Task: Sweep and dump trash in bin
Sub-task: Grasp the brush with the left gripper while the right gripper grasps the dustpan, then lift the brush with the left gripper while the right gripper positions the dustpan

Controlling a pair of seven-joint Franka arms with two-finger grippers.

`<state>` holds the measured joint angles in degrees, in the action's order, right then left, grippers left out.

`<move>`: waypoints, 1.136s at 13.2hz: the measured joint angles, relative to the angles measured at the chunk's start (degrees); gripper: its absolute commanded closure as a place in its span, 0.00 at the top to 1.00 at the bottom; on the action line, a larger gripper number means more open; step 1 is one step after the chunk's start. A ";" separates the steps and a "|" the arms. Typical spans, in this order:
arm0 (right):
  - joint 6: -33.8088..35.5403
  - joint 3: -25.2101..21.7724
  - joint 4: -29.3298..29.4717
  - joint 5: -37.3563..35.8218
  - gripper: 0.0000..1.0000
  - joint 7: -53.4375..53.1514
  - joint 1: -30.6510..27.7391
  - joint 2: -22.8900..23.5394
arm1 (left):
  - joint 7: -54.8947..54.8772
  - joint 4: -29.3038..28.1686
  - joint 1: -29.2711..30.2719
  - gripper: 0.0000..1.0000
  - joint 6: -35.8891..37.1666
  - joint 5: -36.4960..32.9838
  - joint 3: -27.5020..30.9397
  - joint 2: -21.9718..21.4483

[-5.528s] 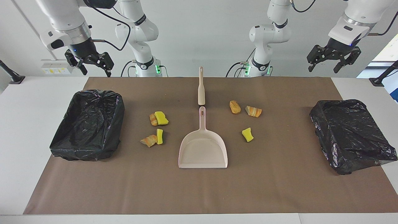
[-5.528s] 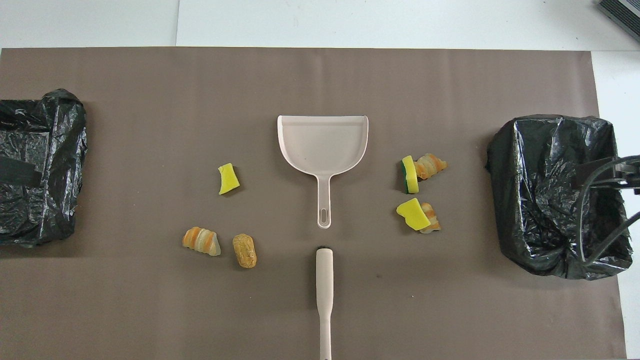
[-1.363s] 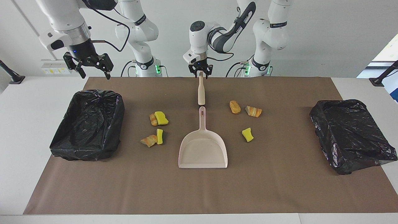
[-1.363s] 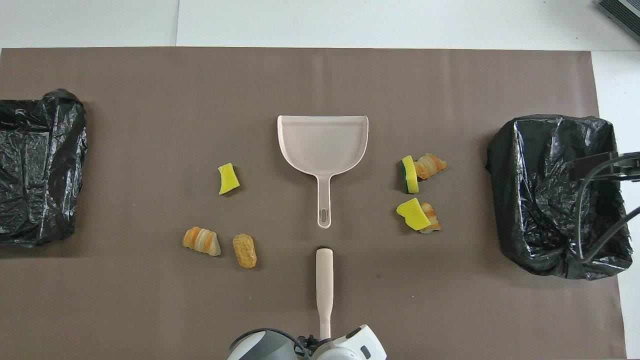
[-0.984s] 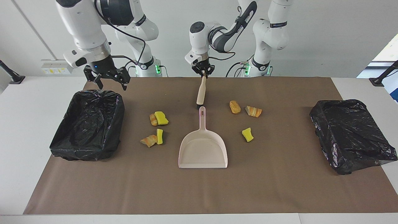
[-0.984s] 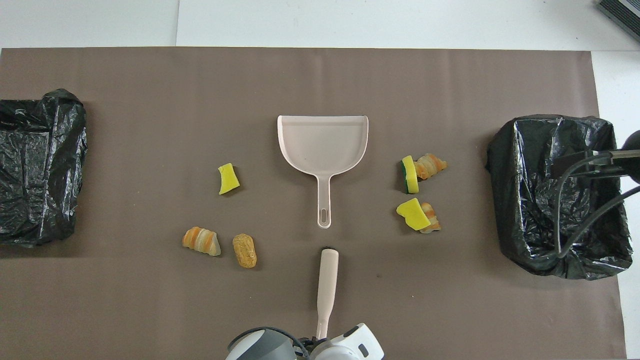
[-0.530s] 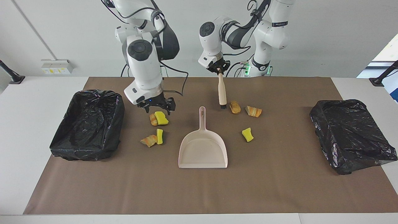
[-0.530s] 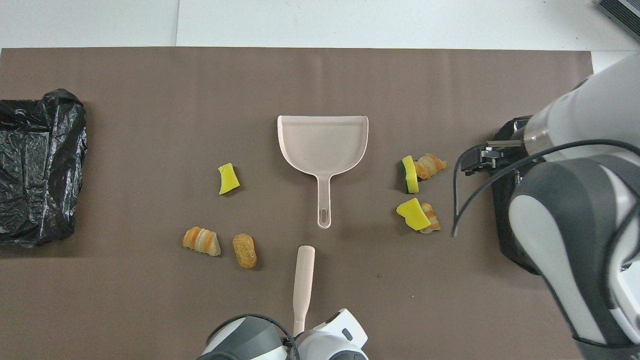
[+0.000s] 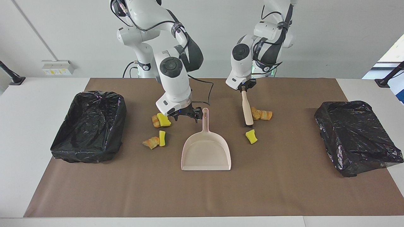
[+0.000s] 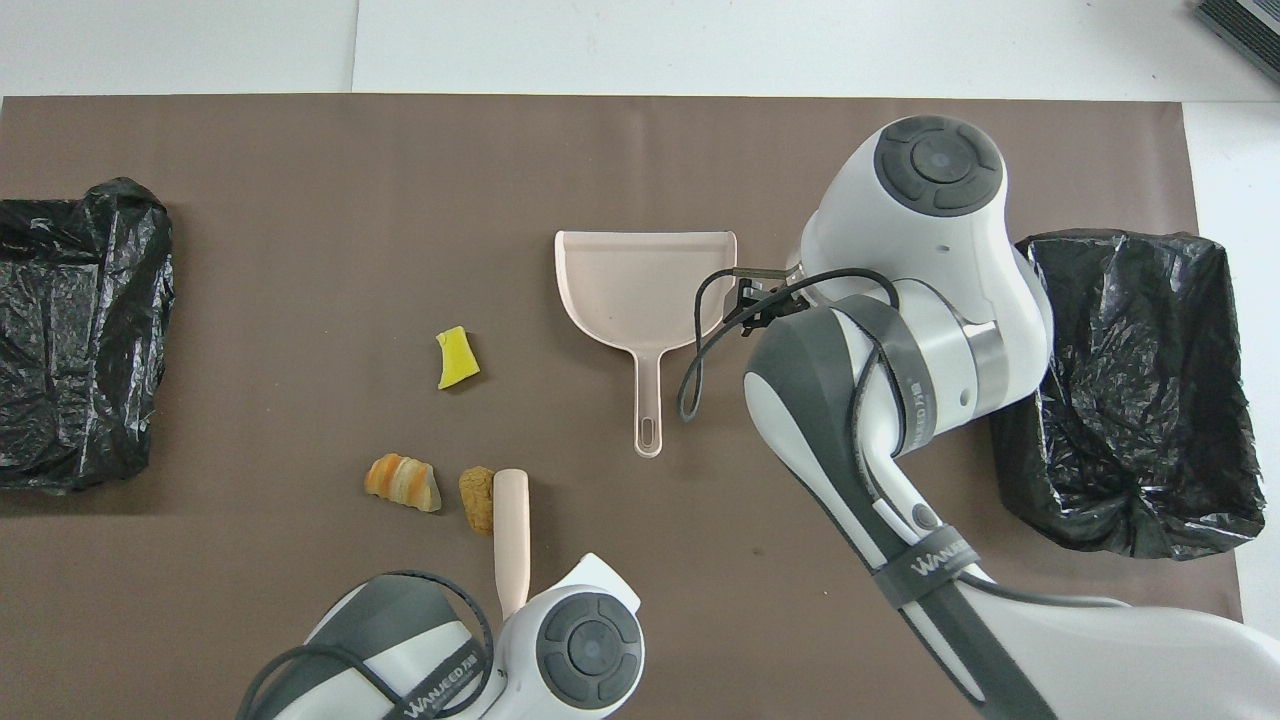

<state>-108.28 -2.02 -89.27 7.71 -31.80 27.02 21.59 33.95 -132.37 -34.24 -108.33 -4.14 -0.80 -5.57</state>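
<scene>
Both arms have swung inward: the right gripper [image 9: 188,115], fingers spread, hangs beside the dustpan [image 9: 205,151] handle mid-table; the left gripper [image 9: 243,89] pinches the brush [image 9: 247,108], its head against the bread-like trash [image 9: 262,114].

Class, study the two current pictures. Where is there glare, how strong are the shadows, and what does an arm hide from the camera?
Facing view: creases of the black bin bags glint, a window glares at the edge, and shadows by the dustpan are faint and soft. Overhead view: the bags glint again, and the right arm hides the scraps beside the dustpan.
</scene>
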 measured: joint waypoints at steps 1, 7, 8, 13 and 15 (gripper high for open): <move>-0.15 0.01 0.00 0.06 1.00 -0.30 1.39 0.76 | -0.94 1.40 1.71 0.00 -0.01 -0.42 0.01 0.67; -4.64 0.00 -2.76 0.04 1.00 -1.02 6.51 3.31 | -4.05 12.83 5.52 0.00 2.12 -0.73 -0.05 1.73; -5.50 -0.06 -3.67 0.02 1.00 -0.87 6.50 3.32 | -6.21 13.41 6.88 0.00 0.90 -0.60 -0.08 2.39; -5.63 -0.11 -5.58 0.01 0.81 1.09 6.49 3.26 | -9.45 14.49 11.47 0.00 -15.28 12.59 -0.02 9.66; -5.69 -0.08 -6.01 0.01 0.61 1.65 6.49 3.14 | -5.76 15.23 11.47 0.00 -20.10 16.28 -0.28 11.65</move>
<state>-113.96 -2.10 -95.29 7.73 -30.14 33.51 24.72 28.19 -117.15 -22.77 -128.43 12.14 -1.08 6.09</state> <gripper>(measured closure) 0.119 0.736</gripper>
